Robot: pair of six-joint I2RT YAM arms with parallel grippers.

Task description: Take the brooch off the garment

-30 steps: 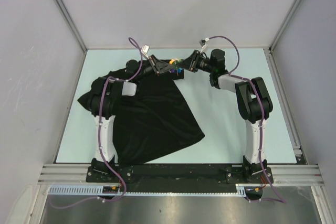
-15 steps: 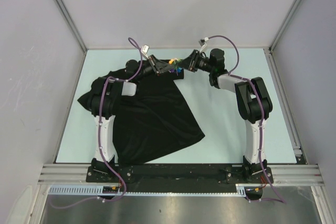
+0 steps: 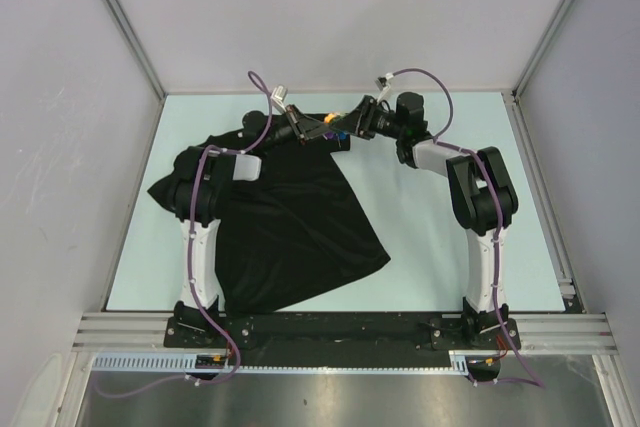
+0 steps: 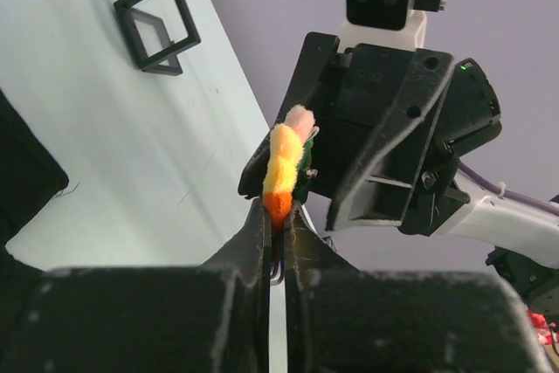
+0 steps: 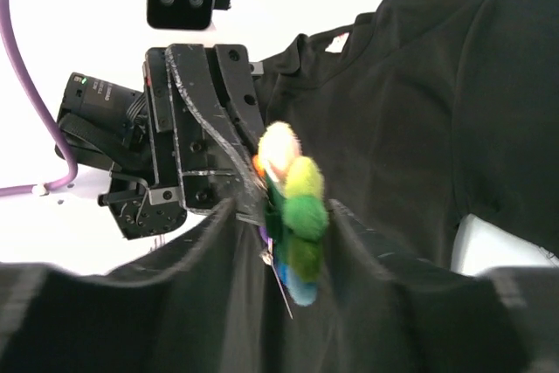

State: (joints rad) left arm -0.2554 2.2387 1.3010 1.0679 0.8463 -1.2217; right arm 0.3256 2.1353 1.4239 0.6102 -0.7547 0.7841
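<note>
Left wrist — left gripper (image 4: 279, 212) pinches brooch (image 4: 283, 163); garment (image 4: 22, 176) apart.

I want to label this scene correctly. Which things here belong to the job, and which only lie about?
Belong to the job: brooch, pinched in the left gripper; right gripper, its fingers either side of it; garment.
Only lying about: small black square frame on the table.

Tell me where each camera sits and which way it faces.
Top external: above, behind the bases, looking down on the garment and both arms.
Left wrist: looks along the left gripper, shut on the brooch, at the right gripper.
Right wrist: looks along the right gripper at the left gripper.
Both wrist views share the brooch.
</note>
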